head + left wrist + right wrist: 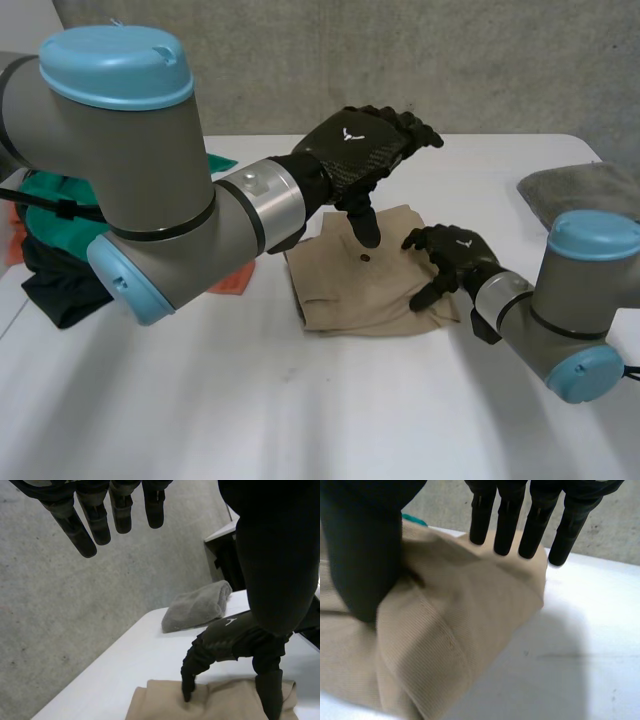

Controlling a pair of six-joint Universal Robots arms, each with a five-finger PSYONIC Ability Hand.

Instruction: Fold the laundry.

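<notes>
head view: tan garment [345,295] lies folded into a compact block in the middle of the white table [300,410], between the two arms. left hand [365,145] hangs over the block's far edge, fingers [95,522] straight and a little spread, in the air, holding nothing. its thumb [272,700] points down at the middle of the cloth, touching or just shy, cannot tell which. right hand [452,262] sits on the block's right edge. right wrist view has its fingers [507,525] straight, side by side with narrow gaps, tips at the folded edge, and its thumb [362,565] pressed into the cloth, which humps up between them. reads as pressing down, not a pinch, though the hump leaves some doubt. grey towel [585,185] lies well apart at the far right. heap of green, black and orange clothes [50,230] sits at the left, behind the left arm. judgement: this piece looks nearly folded, and the step in hand is flattening and squaring the block. to do it well, use the right hand as a flat anchor, bring the left palm down rather than the thumb alone, and stroke from the middle outward. keep pressure light so the hump settles without dragging the layers out of line.
</notes>
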